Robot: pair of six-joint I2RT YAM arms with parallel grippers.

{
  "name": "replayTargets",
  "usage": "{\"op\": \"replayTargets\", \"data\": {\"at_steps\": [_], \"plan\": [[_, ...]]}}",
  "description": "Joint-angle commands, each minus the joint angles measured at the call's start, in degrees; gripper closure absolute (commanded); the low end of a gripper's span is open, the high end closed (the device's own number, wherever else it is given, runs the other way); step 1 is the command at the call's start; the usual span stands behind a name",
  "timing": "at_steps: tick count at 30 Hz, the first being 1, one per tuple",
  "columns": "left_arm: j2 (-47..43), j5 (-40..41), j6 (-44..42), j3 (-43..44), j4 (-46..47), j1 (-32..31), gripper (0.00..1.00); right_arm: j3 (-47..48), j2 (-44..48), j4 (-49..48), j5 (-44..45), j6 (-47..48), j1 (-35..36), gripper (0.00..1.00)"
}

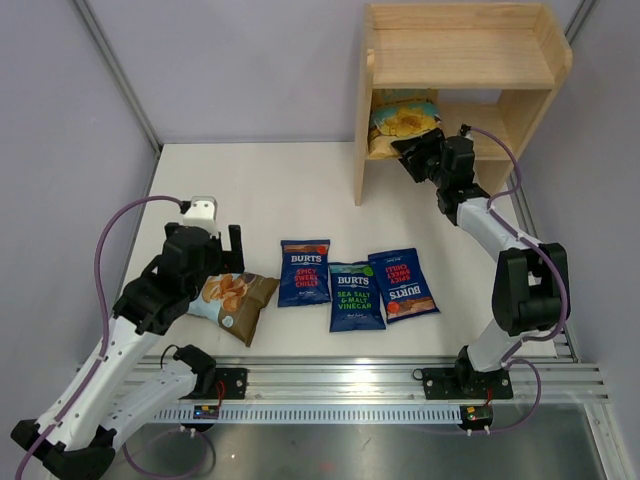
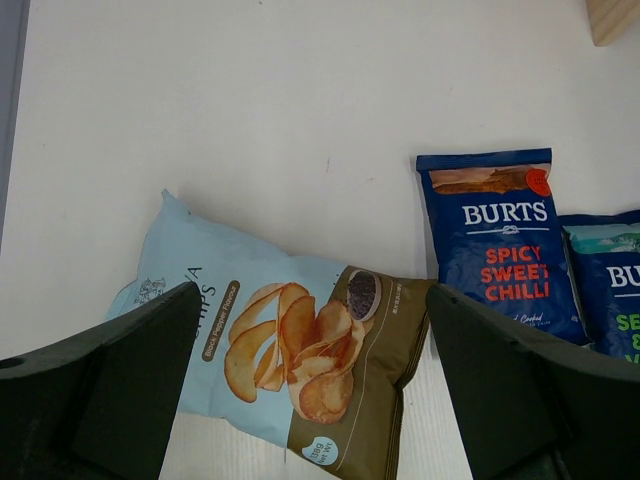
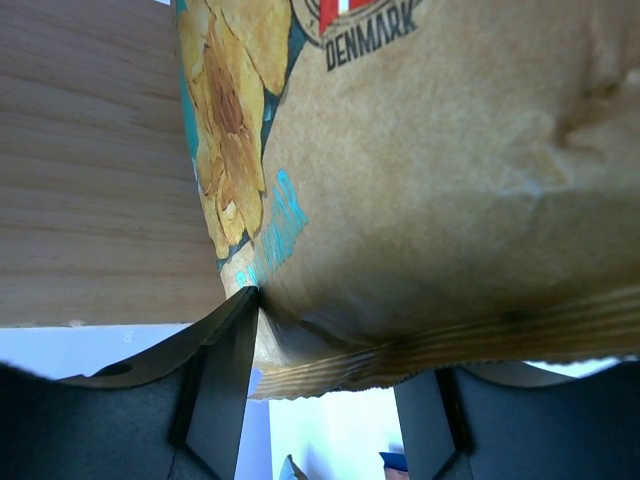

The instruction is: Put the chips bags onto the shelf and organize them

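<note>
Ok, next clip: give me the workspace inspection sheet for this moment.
Surface: white table, no spills seen.
Job's things: wooden shelf at the far right, its top tier bare. A tan bag is on the lower tier, left side. On the table lie the blue-and-brown bag, left BURTS bag, middle BURTS bag and right BURTS bag.
Clutter: nothing seen.
Tools: left tool open above the blue-and-brown bag. Right tool at the tan bag's bottom seam, grip unclear.
Cables: left purple cable and right purple cable run along the arms, off the bags.
Surroundings: plain grey walls, and a metal rail at the near edge.
</note>
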State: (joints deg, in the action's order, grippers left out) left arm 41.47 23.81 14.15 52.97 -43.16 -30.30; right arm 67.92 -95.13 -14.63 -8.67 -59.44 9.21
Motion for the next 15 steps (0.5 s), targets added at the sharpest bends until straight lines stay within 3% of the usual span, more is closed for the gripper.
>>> {"op": "replayTargets", "data": {"at_steps": [1,5,8,10,11,15], "plan": [[0.36,-0.44,-0.88,-0.15,2.64,0.33,0.01,3.27,-1.28,-2.15,-3.10,-0.94,0.37,0.41],[1.06,0.44,-0.44,0.11,2.46,0.60,0.01,3.19,-0.50,-1.54,-4.61,-0.77,0.28,0.38],[1.68,2.11,0.35,0.29,1.76,0.60,0.01,1.35,1.78,0.47,-3.81,0.72,-0.59,0.21],[2.21,2.90,0.96,0.47,1.50,0.60,0.01,0.38,4.25,1.53,-3.90,1.60,-1.39,0.15],[2.38,2.99,1.40,0.55,1.50,0.68,0.01,-0.15,4.95,2.49,-4.25,1.96,-1.91,0.07],[3.70,4.92,4.03,1.69,0.27,1.04,0.01,-1.38,9.52,5.66,-4.87,5.11,-3.93,0.01]]}}
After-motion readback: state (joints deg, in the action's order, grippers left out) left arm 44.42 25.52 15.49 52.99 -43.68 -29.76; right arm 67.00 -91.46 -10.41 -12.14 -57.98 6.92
